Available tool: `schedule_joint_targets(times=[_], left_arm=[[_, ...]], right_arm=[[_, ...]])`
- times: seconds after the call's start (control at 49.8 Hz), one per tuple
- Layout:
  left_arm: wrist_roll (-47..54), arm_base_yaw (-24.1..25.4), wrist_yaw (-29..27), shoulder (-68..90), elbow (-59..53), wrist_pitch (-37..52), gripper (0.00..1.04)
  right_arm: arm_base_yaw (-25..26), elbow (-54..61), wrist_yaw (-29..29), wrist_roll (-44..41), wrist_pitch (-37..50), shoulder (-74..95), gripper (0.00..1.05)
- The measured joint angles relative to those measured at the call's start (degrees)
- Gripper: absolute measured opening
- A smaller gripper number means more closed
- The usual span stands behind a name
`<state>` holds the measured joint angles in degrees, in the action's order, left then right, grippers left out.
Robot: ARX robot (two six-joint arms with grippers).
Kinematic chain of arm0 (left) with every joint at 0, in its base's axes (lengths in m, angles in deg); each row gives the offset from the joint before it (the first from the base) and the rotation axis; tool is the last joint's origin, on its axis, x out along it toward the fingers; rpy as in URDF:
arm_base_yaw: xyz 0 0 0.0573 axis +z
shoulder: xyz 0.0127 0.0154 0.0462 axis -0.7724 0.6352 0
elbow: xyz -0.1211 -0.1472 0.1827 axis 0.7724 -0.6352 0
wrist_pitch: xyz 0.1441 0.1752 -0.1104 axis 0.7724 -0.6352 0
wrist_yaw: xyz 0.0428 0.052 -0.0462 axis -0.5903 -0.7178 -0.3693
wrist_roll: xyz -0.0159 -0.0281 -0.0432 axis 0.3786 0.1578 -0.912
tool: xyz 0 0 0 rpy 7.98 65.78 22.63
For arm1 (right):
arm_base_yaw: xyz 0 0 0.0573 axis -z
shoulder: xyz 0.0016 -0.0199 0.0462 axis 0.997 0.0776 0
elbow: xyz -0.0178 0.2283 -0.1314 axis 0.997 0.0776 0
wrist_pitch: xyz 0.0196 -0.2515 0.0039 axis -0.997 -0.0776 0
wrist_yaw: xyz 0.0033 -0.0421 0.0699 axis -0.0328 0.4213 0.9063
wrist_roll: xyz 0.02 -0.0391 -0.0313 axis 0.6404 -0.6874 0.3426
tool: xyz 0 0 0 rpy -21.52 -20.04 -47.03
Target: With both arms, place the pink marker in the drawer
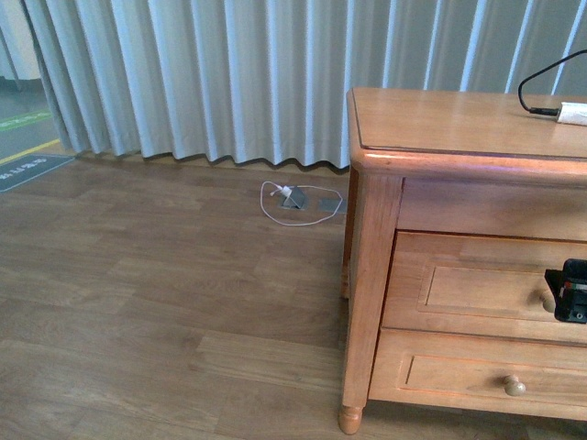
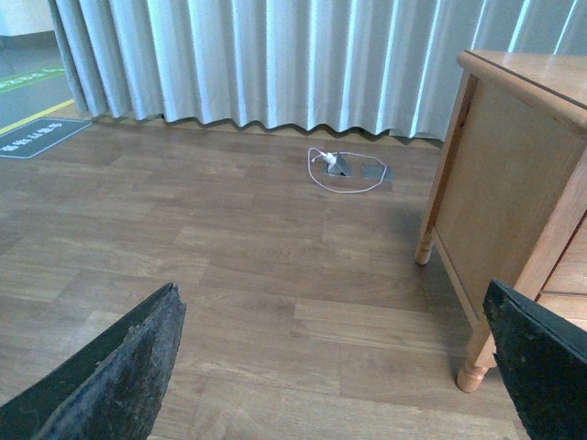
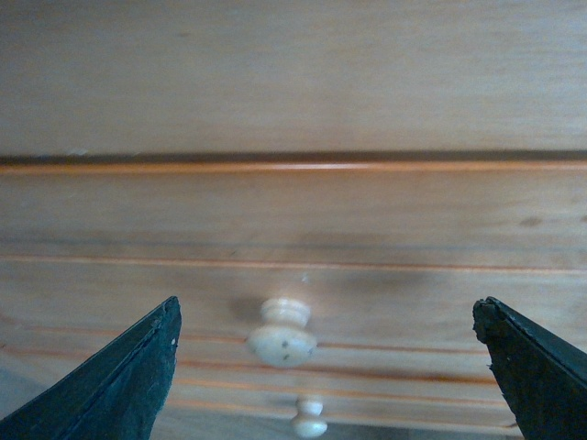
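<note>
The right end effector (image 3: 326, 367) is spread wide in front of the upper drawer (image 1: 486, 289), and the pale knob (image 3: 282, 335) lies between its fingers, nearer the left one, with nothing pinched yet. The drawer looks fully closed. The left end effector (image 2: 335, 367) is also spread and empty, pointed at the wooden floor (image 2: 229, 266) beside the cabinet (image 2: 514, 174).

The risk I see is at the knob: it is small and round, and it is not centred between the fingers, so closing now could catch only its edge and slip off when pulling. A pull that is not straight could also jam the drawer.

The pink marker is not visible in any view, so I cannot say where it lies. On the cabinet top, near the far right edge, only a white box (image 1: 574, 113) with a black cable (image 1: 541, 87) shows, cut off by the frame. The right arm itself is mostly out of the front view.
</note>
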<state>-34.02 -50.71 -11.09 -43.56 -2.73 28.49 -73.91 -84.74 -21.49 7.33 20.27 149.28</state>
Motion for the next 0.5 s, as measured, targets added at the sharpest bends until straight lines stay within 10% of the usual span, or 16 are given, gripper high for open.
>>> schedule_joint_targets(times=[0.502], left_arm=[[0.0, 0.0, 0.0, 0.0, 0.0, 0.0, 0.99]], right_arm=[[13.6, 16.2, 20.9, -0.9, -24.5, -36.8, 0.96]])
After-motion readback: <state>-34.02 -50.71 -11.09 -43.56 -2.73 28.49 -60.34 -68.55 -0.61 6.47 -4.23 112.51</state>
